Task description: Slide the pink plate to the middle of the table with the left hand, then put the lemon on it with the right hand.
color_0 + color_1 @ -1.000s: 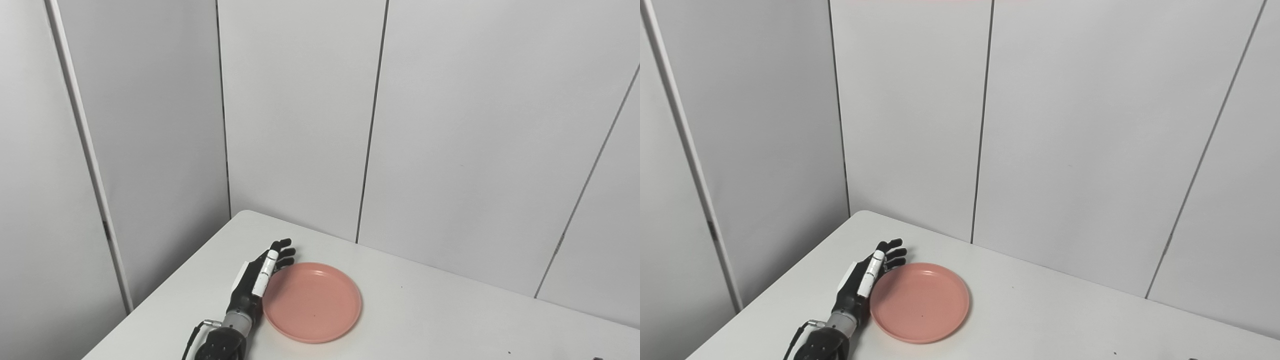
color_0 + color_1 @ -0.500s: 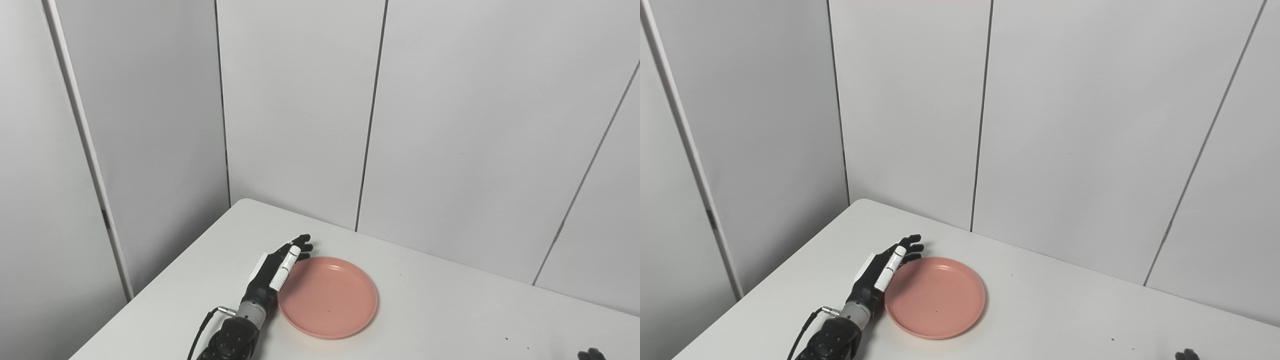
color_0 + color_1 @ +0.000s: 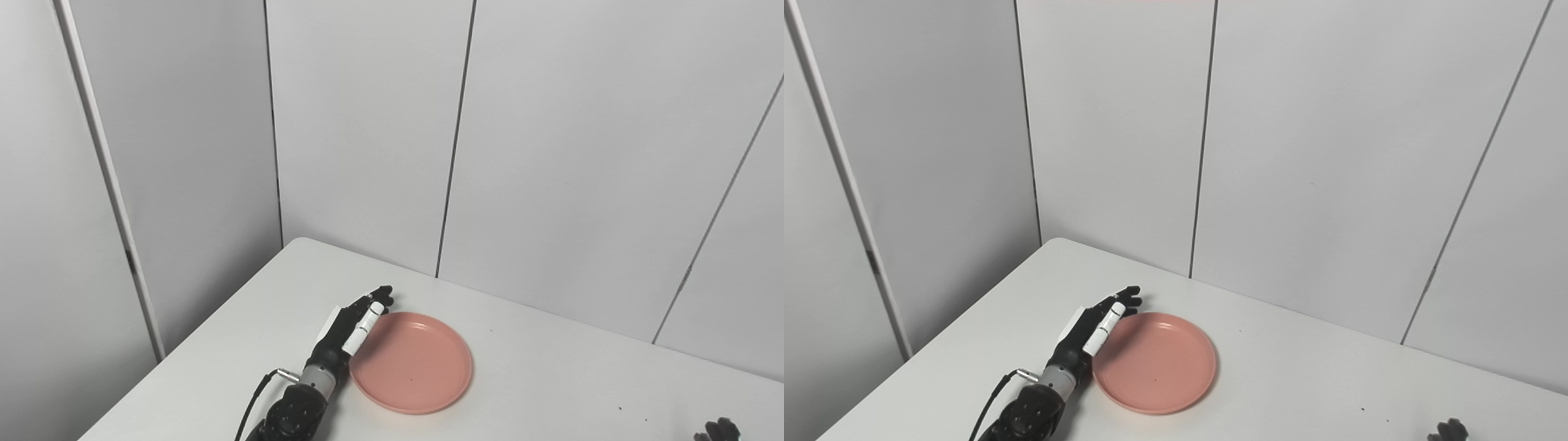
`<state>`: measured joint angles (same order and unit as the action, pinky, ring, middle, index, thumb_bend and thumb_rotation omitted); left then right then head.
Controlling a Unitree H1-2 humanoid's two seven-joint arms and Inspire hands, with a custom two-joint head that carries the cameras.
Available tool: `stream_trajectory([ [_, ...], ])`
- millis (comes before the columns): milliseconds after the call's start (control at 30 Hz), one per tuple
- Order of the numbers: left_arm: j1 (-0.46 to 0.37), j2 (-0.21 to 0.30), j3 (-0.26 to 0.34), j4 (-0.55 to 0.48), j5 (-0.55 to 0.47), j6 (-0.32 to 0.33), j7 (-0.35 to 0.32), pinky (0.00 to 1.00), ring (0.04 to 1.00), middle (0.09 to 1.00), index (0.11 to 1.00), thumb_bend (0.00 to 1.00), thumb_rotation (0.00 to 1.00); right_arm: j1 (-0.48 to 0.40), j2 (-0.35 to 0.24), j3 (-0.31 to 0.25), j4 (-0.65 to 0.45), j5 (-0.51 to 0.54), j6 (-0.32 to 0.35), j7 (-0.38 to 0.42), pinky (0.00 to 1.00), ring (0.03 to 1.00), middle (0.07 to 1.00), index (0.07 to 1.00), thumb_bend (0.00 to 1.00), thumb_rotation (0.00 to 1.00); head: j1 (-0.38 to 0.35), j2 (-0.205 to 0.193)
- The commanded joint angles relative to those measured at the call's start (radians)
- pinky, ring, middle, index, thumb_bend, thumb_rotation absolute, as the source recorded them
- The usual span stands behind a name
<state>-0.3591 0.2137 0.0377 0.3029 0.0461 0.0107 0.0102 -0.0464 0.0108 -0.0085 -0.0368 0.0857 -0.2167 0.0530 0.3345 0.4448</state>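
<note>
The pink plate lies empty on the white table, left of the table's middle. My left hand rests on its side on the table along the plate's left rim, open, fingers stretched out and pointing toward the wall, their edge touching the rim. Only the dark fingertips of my right hand show at the bottom right corner, too little to tell their state. No lemon is in view.
Grey wall panels close off the table at the back and left. The table's rounded far corner sits behind my left hand. A black cable runs from the left wrist.
My left hand and the plate have slid right along the table. The view has tilted down a little, and the right hand's fingertips have come into the bottom right corner.
</note>
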Motion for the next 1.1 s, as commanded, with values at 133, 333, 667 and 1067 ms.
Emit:
stream_trajectory([
  [133, -0.016, -0.021, -0.042, -0.055, 0.017, 0.076, -0.034, 0.85, 0.854, 0.848, 0.833, 0.61, 1.0, -0.015, 0.008, 0.0, -0.004, -0.016, -0.047, -0.01, 1.0, 1.0, 1.0, 1.0, 0.65, 1.0, -0.1, 0.053],
  [333, -0.013, -0.026, -0.062, -0.084, 0.019, 0.099, -0.043, 0.84, 0.852, 0.85, 0.835, 0.59, 1.0, -0.023, 0.019, 0.01, -0.005, -0.027, -0.045, -0.014, 1.0, 1.0, 1.0, 1.0, 0.67, 0.97, -0.152, 0.084],
  [667, -0.009, -0.06, -0.118, -0.096, 0.064, 0.066, -0.032, 0.87, 0.871, 0.877, 0.854, 0.6, 1.0, -0.03, 0.023, 0.017, -0.002, -0.044, -0.046, -0.028, 1.0, 1.0, 1.0, 1.0, 0.69, 0.95, -0.192, 0.106],
  [1067, 0.005, -0.112, -0.172, -0.142, 0.131, 0.064, -0.008, 0.84, 0.87, 0.873, 0.852, 0.56, 1.0, -0.028, 0.026, 0.019, -0.006, -0.051, -0.041, -0.034, 1.0, 1.0, 1.0, 1.0, 0.68, 0.95, -0.244, 0.116],
])
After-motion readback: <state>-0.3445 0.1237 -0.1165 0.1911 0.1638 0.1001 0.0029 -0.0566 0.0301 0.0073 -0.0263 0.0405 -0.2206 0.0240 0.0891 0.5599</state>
